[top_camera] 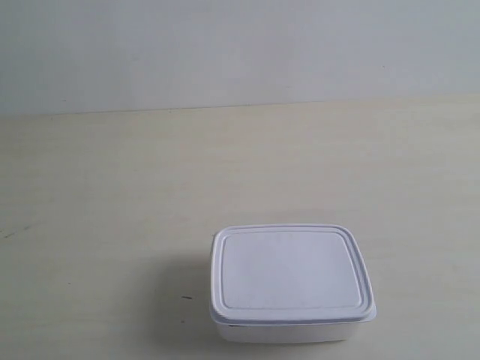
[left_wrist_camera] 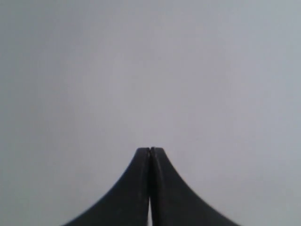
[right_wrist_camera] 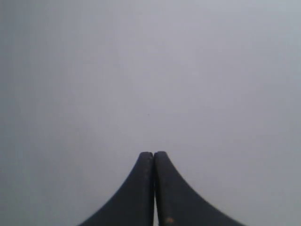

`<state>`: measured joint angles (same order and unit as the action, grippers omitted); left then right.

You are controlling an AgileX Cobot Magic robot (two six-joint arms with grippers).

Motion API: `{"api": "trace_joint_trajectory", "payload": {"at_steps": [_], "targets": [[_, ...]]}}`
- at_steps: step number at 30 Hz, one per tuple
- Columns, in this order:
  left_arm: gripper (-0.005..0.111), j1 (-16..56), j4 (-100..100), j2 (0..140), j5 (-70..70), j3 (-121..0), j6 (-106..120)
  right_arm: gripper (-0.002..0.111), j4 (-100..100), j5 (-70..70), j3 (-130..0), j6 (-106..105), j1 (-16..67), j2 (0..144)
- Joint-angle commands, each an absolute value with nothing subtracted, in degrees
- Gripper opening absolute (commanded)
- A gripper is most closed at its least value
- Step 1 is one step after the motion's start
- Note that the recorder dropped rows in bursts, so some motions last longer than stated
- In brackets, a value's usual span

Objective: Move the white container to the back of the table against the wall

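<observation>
The wall (top_camera: 240,52) spans 12 o'clock behind the bench (top_camera: 112,195). The white container (top_camera: 291,281), lid on, sits near 5 o'clock, well apart from it. The left tool (left_wrist_camera: 150,150) and right tool (right_wrist_camera: 154,154) are pinched closed and empty. Best to grip the box's sides low and carry it level toward 12.

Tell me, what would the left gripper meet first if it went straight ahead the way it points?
The shut left gripper faces only what looks like the plain grey wall. Nothing else shows in its way, though depth is unclear.
</observation>
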<state>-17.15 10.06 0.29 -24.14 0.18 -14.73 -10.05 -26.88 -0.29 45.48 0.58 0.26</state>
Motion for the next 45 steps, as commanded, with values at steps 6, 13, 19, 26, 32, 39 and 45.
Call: {"api": "trace_joint_trajectory", "payload": {"at_steps": [6,13,19,26,32,39,45], "targets": [[0.0,-16.55,10.04,4.65,-30.63,0.0,-49.11,0.0,-22.75,-29.15,0.0,55.89,0.7,0.0],[0.0,-16.55,9.92,9.47,-39.5,0.0,-49.11,0.0,-36.18,-12.23,-5.29,66.19,0.7,0.0],[0.0,-16.55,9.92,11.89,-40.07,0.0,-49.42,0.0,-42.07,-12.51,-9.01,71.67,0.7,5.76],[0.0,-16.55,34.99,17.77,-40.8,-5.73,-62.59,0.0,-60.4,-22.28,-14.12,87.3,0.7,20.49],[0.0,-16.55,65.06,24.4,-39.35,-18.43,-90.19,0.0,-73.38,-26.91,-21.89,98.14,0.7,29.21],[0.0,-16.55,80.66,29.43,-41.2,-26.42,-106.53,0.0,-96.77,-26.49,-29.81,118.96,0.7,30.11],[0.0,-16.55,91.32,30.39,-50.23,-27.26,-116.54,0.0,-99.95,-37.79,-30.12,121.85,0.7,33.98]]}}
